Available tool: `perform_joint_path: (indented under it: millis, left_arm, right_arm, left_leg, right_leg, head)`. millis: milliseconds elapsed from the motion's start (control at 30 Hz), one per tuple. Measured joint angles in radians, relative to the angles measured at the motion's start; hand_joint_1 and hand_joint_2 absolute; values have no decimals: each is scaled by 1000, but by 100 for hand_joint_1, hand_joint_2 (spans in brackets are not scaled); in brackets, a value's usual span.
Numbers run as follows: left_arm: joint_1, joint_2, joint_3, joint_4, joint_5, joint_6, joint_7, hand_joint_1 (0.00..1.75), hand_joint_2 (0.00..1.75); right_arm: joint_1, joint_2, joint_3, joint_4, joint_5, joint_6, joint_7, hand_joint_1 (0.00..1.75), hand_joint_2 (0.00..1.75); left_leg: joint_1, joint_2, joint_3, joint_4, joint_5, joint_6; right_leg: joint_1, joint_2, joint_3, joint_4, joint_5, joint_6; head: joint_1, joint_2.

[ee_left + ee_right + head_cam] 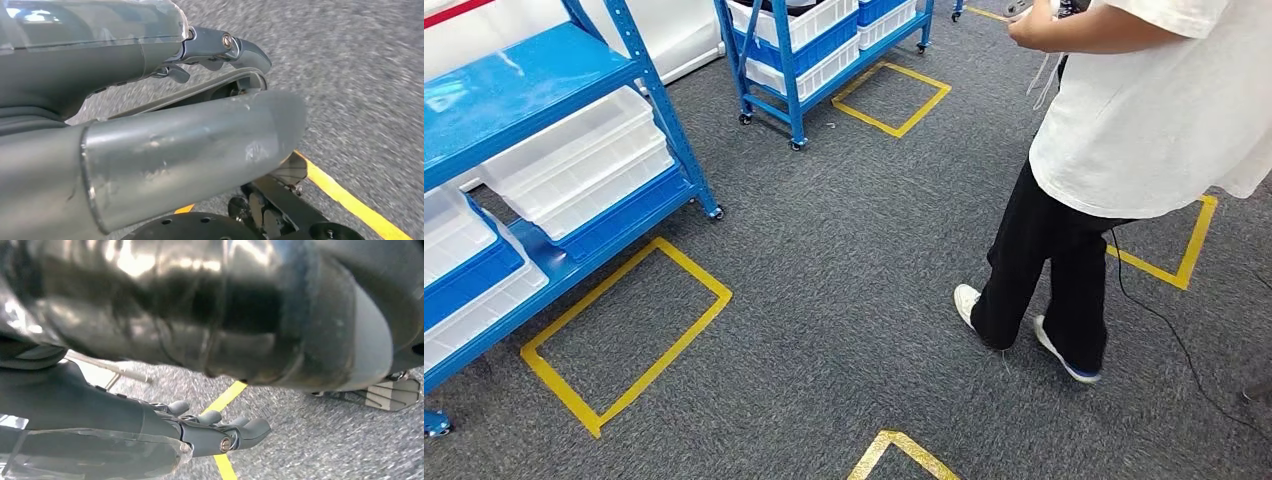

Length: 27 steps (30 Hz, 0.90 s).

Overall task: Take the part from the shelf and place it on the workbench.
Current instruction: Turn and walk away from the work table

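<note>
Two blue shelves carry white bins: one at the left (574, 150), one further off at the top (809, 45). I cannot make out a part in the bins. My left hand (125, 60) hangs over the grey carpet, fingers (235, 47) stretched out and thumb (200, 140) apart from them, holding nothing. My right hand (150, 430) also hangs above the carpet with its fingers (240, 430) straight and nothing between them. A dark glossy shape (225, 315) lies close to the right wrist camera; I cannot tell what it is.
A person in a white shirt and black trousers (1114, 150) stands at the right, holding something small in both hands. Yellow tape rectangles (629, 335) mark the grey carpet. A thin black cable (1174, 340) runs along the floor behind the person.
</note>
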Motion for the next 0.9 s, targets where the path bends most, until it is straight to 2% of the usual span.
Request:
perform_joint_path:
  millis: [33,100,133,167,200,233,267,300,333,367,400,433,467,500,533,600,633,667,733,767,800,867,900]
  left_arm:
    - [2,0,0,0,0,0,0,0,0]
    - [1,1,0,0,0,0,0,0,0]
    - [0,2,0,0,0,0,0,0,0]
    - [-1,2,0,0,0,0,0,0,0]
    - [0,3,0,0,0,0,0,0,0]
    - [1,3,0,0,0,0,0,0,0]
    - [2,3,0,0,0,0,0,0,0]
    - [2,3,0,0,0,0,0,0,0]
    - [1,3,0,0,0,0,0,0,0]
    - [-1,3,0,0,0,0,0,0,0]
    - [-2,3,0,0,0,0,0,0,0]
    - [-3,3,0,0,0,0,0,0,0]
    - [-3,3,0,0,0,0,1,0,0]
    - [-2,3,0,0,0,0,1,0,0]
    - [-2,3,0,0,0,0,3,0,0]
    - [-2,2,0,0,0,0,5,0,0]
    - [-3,2,0,0,0,0,6,0,0]
    - [-2,2,0,0,0,0,7,0,0]
    - [1,3,0,0,0,0,8,0,0]
    - [2,3,0,0,0,0,9,0,0]
    - [3,2,0,0,0,0,9,0,0]
    - [0,2,0,0,0,0,9,0,0]
    - [-2,2,0,0,0,0,9,0,0]
  right_arm:
    - [0,0,0,0,0,0,0,0,0]
    - [-1,0,0,0,1,0,0,0,0]
    - [-2,0,0,0,1,0,-1,0,0]
    - [-3,0,0,0,1,0,-1,0,0]
    - [-6,1,0,0,2,0,-1,0,0]
    - [-8,2,0,0,2,0,-1,0,0]
    - [-9,3,0,0,3,0,-1,0,0]
    - [-10,4,0,0,3,0,-1,0,0]
    - [-9,4,0,0,3,0,-1,0,0]
    - [-8,4,0,0,3,0,-1,0,0]
    - [-7,4,0,0,3,-1,-2,0,0]
    - [-6,4,0,0,3,-1,-2,0,0]
    - [-5,3,0,0,3,-1,-2,0,0]
    - [-5,3,0,0,3,-1,-2,0,0]
    - [-4,3,0,0,3,-1,-2,0,0]
    - [-3,2,-1,0,3,-1,-2,0,0]
    - [-3,2,-1,0,3,-1,-2,0,0]
    - [-4,2,-1,0,3,0,-2,0,0]
    - [-6,2,-1,0,4,0,-2,0,0]
    - [-7,3,-1,0,4,0,-2,0,0]
    - [-6,3,-1,0,4,0,-2,0,0]
    - [-4,5,-2,0,4,0,-2,0,0]
    - [-2,5,-2,0,4,0,-2,0,0]
  left_leg:
    - [-1,9,36,-66,37,3]
    - [-8,47,107,-200,87,16]
    - [-13,60,125,-235,96,23]
    - [-17,66,130,-248,95,29]
    - [-19,57,130,-251,97,33]
    - [-16,47,133,-256,99,38]
    - [-13,38,137,-263,103,45]
    - [-10,28,141,-270,107,51]
    - [-6,19,145,-274,111,56]
    - [-6,9,144,-274,112,59]
    - [-6,-3,143,-274,112,61]
    - [-7,-16,143,-272,112,61]
    - [-6,-30,143,-270,111,60]
    - [-6,-46,144,-267,109,59]
    - [-5,-62,145,-263,106,57]
    - [-5,-89,140,-252,99,48]
    - [-5,-100,136,-247,97,42]
    - [-4,-111,131,-245,96,36]
    - [-1,-128,125,-246,97,22]
    - [0,-115,122,-241,94,16]
    - [-1,-89,114,-223,81,12]
    - [-1,-26,66,-121,24,4]
    - [1,-12,31,-51,-9,1]
  right_leg:
    - [1,-12,5,0,-3,2]
    - [3,-35,16,-1,-11,9]
    - [4,-44,21,-1,-14,14]
    - [4,-53,24,-2,-16,19]
    - [4,-61,28,-4,-17,25]
    - [2,-59,33,-4,-20,31]
    - [1,-43,33,3,-29,36]
    - [0,-17,25,27,-47,40]
    - [-2,14,4,73,-75,44]
    - [-3,38,-28,135,-107,45]
    - [-4,50,-64,203,-135,46]
    - [-4,54,-93,254,-146,48]
    - [-5,55,-108,272,-137,49]
    - [-5,58,-104,251,-108,49]
    - [-7,66,-84,194,-64,49]
    - [-11,111,-35,71,-5,45]
    - [-12,130,-22,36,5,43]
    - [-12,141,-18,23,3,39]
    - [-9,121,-16,18,4,28]
    - [-9,110,-13,13,6,20]
    - [-10,96,-10,8,8,13]
    - [-8,66,-6,2,7,2]
    - [-6,50,-6,2,5,-1]
  head:
    - [0,0]
    - [0,0]
    - [0,0]
    - [1,0]
    - [1,0]
    - [0,0]
    - [1,0]
    - [1,0]
    - [1,0]
    - [1,0]
    - [1,0]
    - [1,0]
    - [1,0]
    - [1,0]
    - [1,0]
    - [1,0]
    - [1,0]
    - [1,0]
    - [1,0]
    - [0,0]
    - [0,0]
    - [-1,0]
    - [-1,0]
